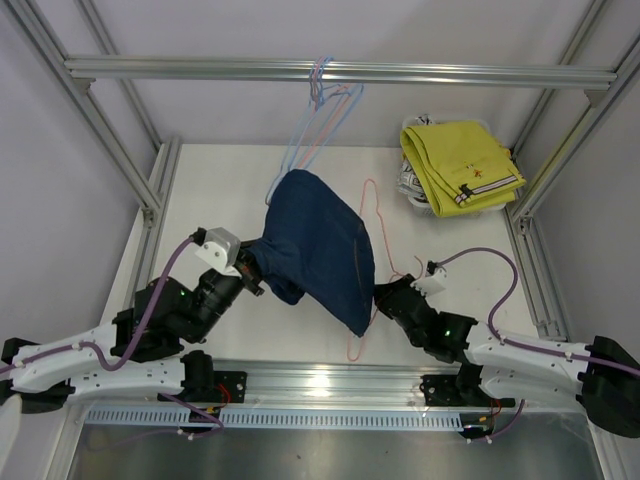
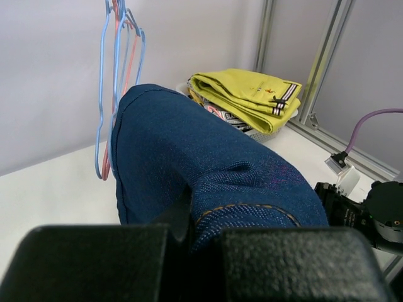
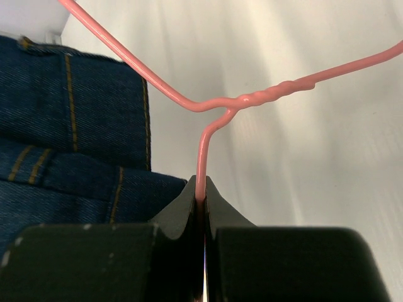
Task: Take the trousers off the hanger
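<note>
Two claws gripping | left claw (image 2: 191, 221): navy trousers (image 1: 320, 250), draped ahead | right claw (image 3: 203, 200): pink hanger (image 3: 228, 112)

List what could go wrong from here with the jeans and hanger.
The right gripper pinches the pink hanger only by one thin shoulder wire; a hard tug on the jeans might twist or slip it. The left gripper grips one bunched edge, which may pull free. The spare hangers hang close by and could snag.
</note>
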`<state>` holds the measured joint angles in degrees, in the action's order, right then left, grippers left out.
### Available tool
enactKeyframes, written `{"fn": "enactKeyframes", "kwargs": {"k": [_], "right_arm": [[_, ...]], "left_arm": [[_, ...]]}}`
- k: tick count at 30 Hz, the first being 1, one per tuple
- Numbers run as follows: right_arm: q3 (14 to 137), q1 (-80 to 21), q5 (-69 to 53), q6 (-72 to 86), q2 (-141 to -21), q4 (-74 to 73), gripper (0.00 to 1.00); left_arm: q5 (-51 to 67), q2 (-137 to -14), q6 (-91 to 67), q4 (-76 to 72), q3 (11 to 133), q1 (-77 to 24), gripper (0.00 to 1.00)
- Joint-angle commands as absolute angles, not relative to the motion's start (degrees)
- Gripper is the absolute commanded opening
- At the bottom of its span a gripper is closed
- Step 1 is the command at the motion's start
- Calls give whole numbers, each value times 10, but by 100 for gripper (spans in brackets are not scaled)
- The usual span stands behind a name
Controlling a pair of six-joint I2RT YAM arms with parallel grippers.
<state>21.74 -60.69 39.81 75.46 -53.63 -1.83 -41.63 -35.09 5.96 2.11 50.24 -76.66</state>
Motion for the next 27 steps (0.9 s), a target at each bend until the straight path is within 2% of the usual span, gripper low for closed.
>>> {"fn": "enactKeyframes", "kwargs": {"k": [1, 19, 27], "right_arm": [[197, -595, 421, 737, -554, -61, 0], [167, -569, 394, 742, -627, -10, 0], [169, -568, 390, 737, -613, -11, 0]], "left_arm": [[-419, -323, 41, -73, 534, -758, 1], [-413, -316, 38, -71, 533, -750, 1], [-413, -317, 40, -70, 534, -750, 1]]}}
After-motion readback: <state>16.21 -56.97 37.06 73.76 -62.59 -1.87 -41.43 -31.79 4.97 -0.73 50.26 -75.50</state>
